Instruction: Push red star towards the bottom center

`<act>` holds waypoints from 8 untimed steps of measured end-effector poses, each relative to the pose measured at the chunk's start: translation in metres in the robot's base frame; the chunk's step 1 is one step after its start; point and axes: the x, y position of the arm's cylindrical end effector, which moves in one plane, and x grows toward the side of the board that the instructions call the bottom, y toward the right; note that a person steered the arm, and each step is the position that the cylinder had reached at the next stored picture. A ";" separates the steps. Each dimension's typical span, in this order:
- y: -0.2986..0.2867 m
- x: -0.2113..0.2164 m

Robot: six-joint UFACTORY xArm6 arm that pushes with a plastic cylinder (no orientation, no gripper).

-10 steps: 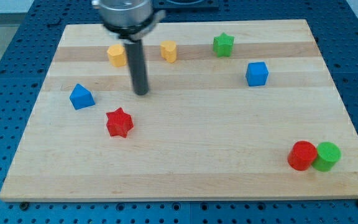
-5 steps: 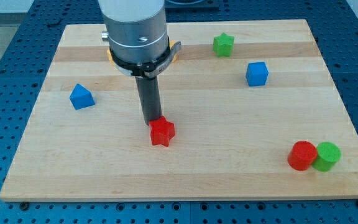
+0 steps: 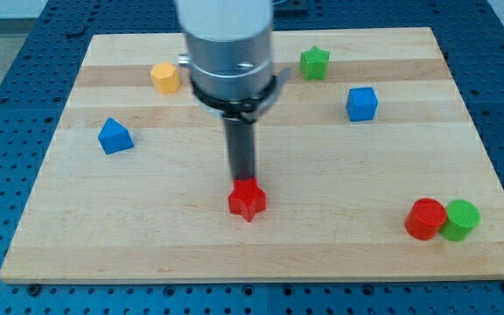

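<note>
- camera view: the arm comes down from the view's top, its wide grey housing over the upper middle of the wooden board (image 3: 51, 236), with the straight dark rod hanging upright beneath it.
- my tip (image 3: 243, 182) sits against the top edge of the red star (image 3: 247, 200), touching it (there is no pincer on this rig, only the rod, so nothing is held).
- the red star lies a little left of centre, in the board's lower half.
- a blue triangular block (image 3: 115, 136) sits well apart at the view's left.
- an orange block (image 3: 165, 78) lies near the top, just left of the housing.
- a green star (image 3: 315, 62) and a blue cube (image 3: 361, 103) lie at upper right.
- a red cylinder (image 3: 426, 219) and green cylinder (image 3: 460, 220) touch each other at bottom right.
</note>
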 end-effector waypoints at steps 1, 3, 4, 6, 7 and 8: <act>0.010 -0.001; -0.039 -0.010; -0.034 0.019; 0.062 0.030; 0.064 0.030; 0.019 0.017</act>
